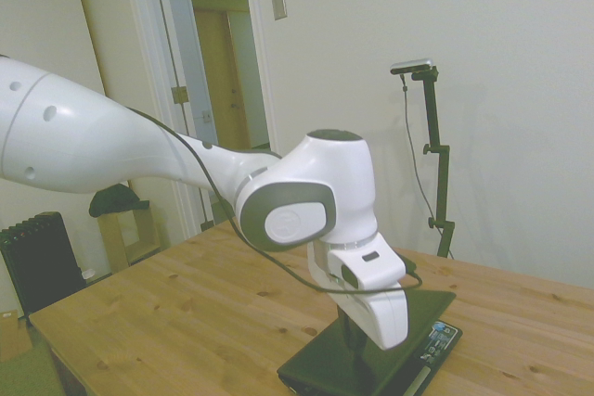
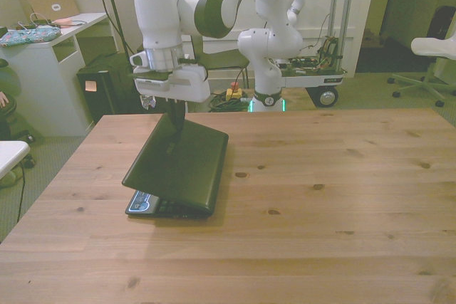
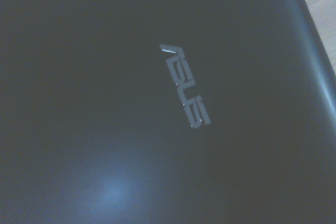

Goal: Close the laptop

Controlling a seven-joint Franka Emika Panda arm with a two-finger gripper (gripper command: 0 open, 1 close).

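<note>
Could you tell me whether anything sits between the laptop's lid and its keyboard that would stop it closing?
Nothing visible does. In the front view the laptop has its lid tilted low over the base, with only a strip of keyboard showing and no object on it. The gripper is at the lid's back. The gap's inside is hidden.

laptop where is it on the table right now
The laptop sits on the table toward the front view's left, lid nearly down, with the end effector directly above its lid.
</note>
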